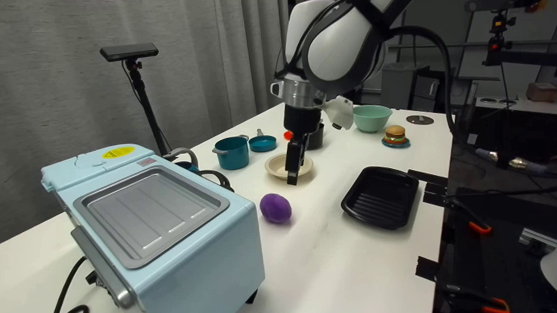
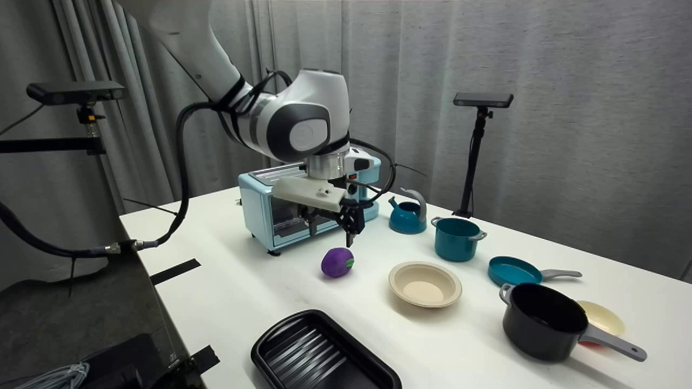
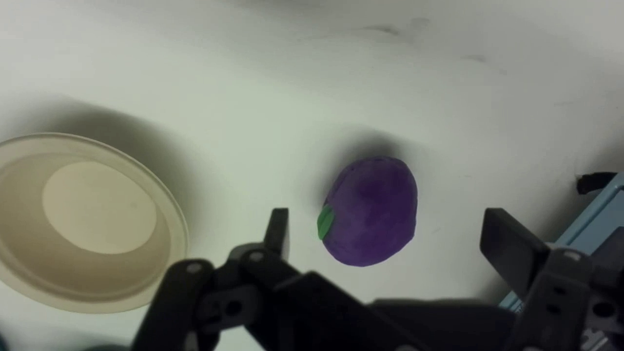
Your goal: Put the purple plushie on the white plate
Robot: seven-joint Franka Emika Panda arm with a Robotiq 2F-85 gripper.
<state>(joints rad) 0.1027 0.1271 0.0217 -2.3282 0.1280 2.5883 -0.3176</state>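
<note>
The gripper (image 3: 387, 219) hovers above the white table (image 2: 232, 292) with its fingers (image 3: 509, 248) spread wide — it holds nothing. The purple plushie (image 3: 375, 209), which has a small green leaf (image 3: 325, 222), lies on this table, between the light-blue toaster oven (image 1: 208, 272) and the cream-white plate (image 2: 424, 294).

The purple plushie (image 3: 375, 214) bears a green leaf-shaped patch (image 3: 325, 222). The plate (image 2: 425, 289) is plain cream; the tray (image 1: 381, 196), black with parallel ridges. The toaster oven (image 1: 203, 261) is pale blue, its label (image 1: 115, 152) yellow. The two-handled pot (image 2: 455, 241) is teal with grey handles (image 2: 477, 236). The gripper (image 3: 386, 214) is black.
</note>
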